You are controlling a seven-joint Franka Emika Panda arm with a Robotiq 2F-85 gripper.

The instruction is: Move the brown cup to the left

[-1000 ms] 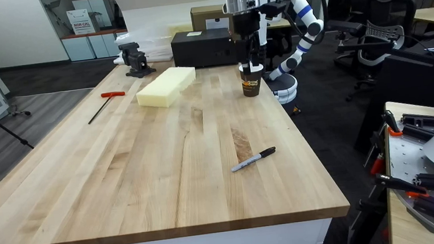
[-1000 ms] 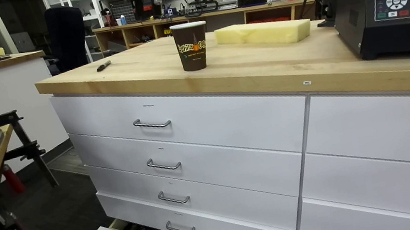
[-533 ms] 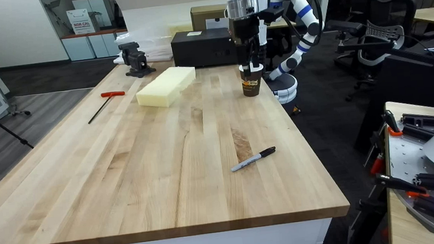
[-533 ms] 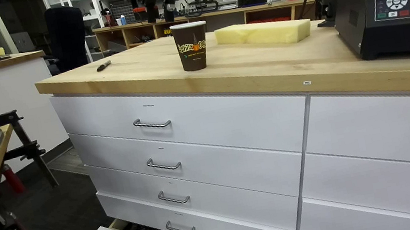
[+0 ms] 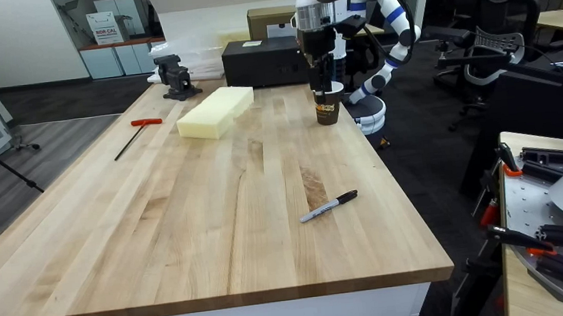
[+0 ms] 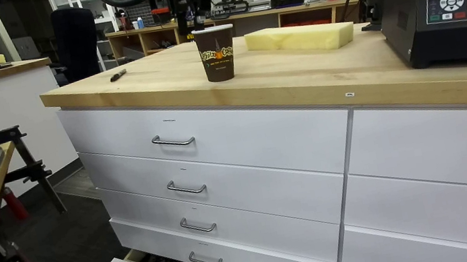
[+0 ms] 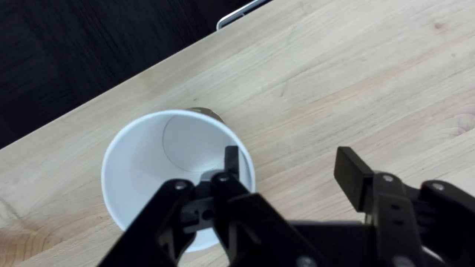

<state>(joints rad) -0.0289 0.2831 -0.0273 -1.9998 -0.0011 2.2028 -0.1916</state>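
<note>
Near the edge of the tabletop [image 5: 200, 222], the brown cup [image 5: 329, 112] stands upright. My end effector [image 7: 287, 168], spread wide and gripping nothing, has one finger [image 7: 232, 159] over the cup's mouth, perhaps inside.

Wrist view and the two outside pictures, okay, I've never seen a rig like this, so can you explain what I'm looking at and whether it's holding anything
You're seeing a robot arm above a wooden table. Two pictures are taken from outside it, from different places; the wrist view is taken from the arm itself, looking down past its two fingers. On the table are a brown cup, a yellow foam block, a marker, a red-handled tool, what looks like a small vise, and a black machine. Nothing is gripped: the fingers are spread apart, one showing over the cup's open mouth, the other outside its rim.
</note>
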